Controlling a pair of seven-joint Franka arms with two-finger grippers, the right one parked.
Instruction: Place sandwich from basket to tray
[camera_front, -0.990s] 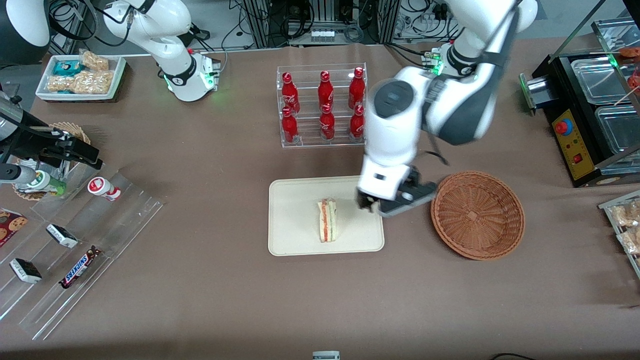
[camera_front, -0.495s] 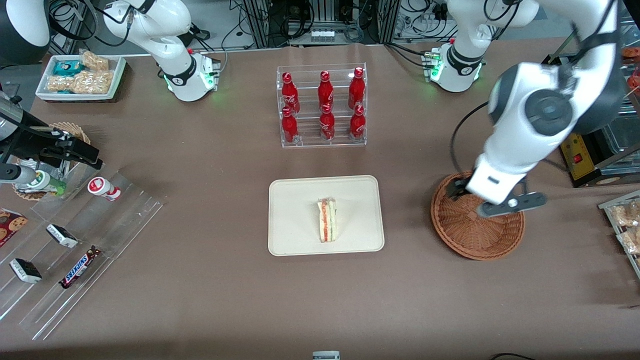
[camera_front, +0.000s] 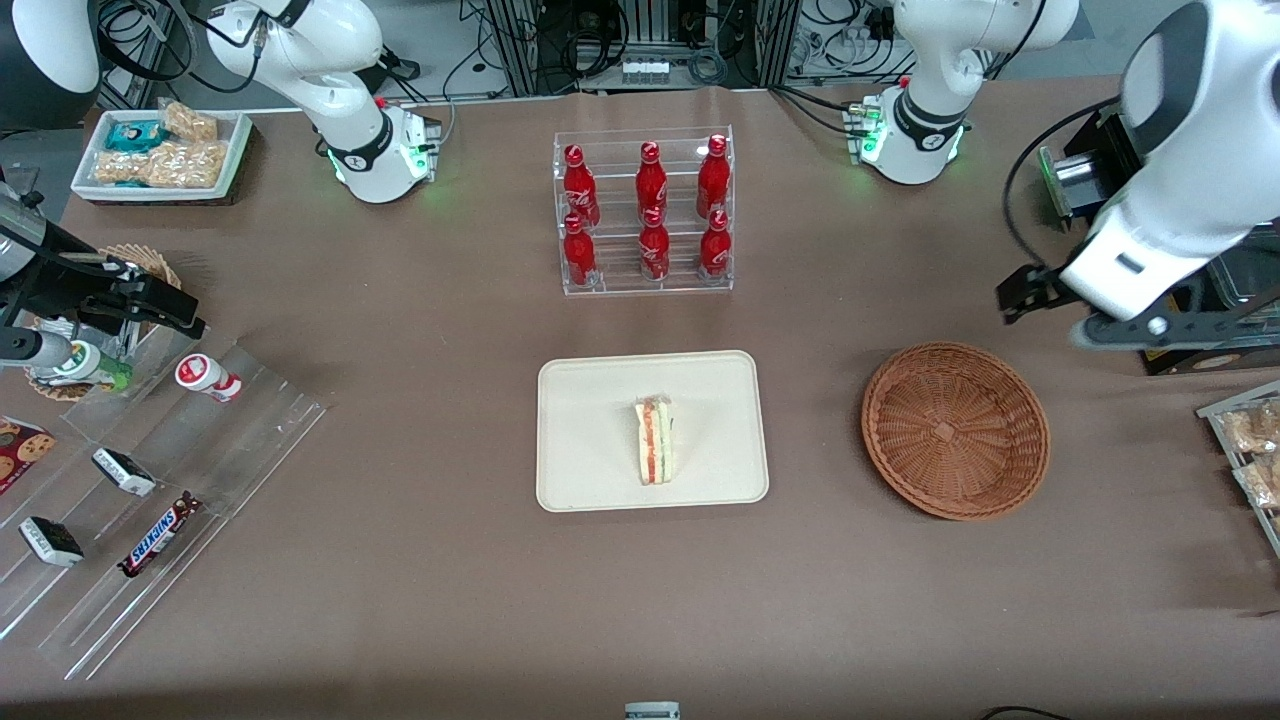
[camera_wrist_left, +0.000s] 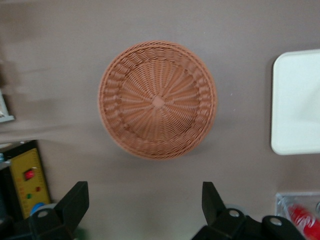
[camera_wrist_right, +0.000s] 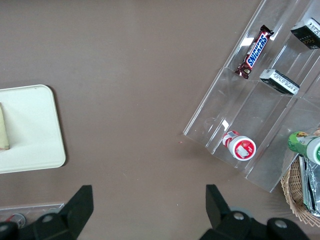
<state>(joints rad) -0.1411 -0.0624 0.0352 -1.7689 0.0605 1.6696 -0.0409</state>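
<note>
The sandwich (camera_front: 655, 440) lies on the cream tray (camera_front: 600, 395) with its red and green filling edge up, in the middle of the table. The reddish-brown wicker basket (camera_front: 955, 430) stands beside the tray toward the working arm's end and holds nothing. My gripper (camera_front: 1022, 292) is raised above the table, farther from the front camera than the basket, and is open and empty. The left wrist view shows the open gripper (camera_wrist_left: 145, 200) above bare table, with the basket (camera_wrist_left: 157, 100) and a corner of the tray (camera_wrist_left: 297, 100). The right wrist view shows the tray (camera_wrist_right: 30, 130) and a sliver of the sandwich (camera_wrist_right: 2, 127).
A clear rack of red bottles (camera_front: 645, 210) stands farther from the front camera than the tray. A black machine with a yellow panel (camera_front: 1150, 290) is close beside my gripper. Clear acrylic racks with snack bars (camera_front: 150, 480) and a white snack bin (camera_front: 160, 150) lie toward the parked arm's end.
My gripper has moved from the tray's edge, over the basket, up and toward the working arm's end of the table. The sandwich stays on the tray.
</note>
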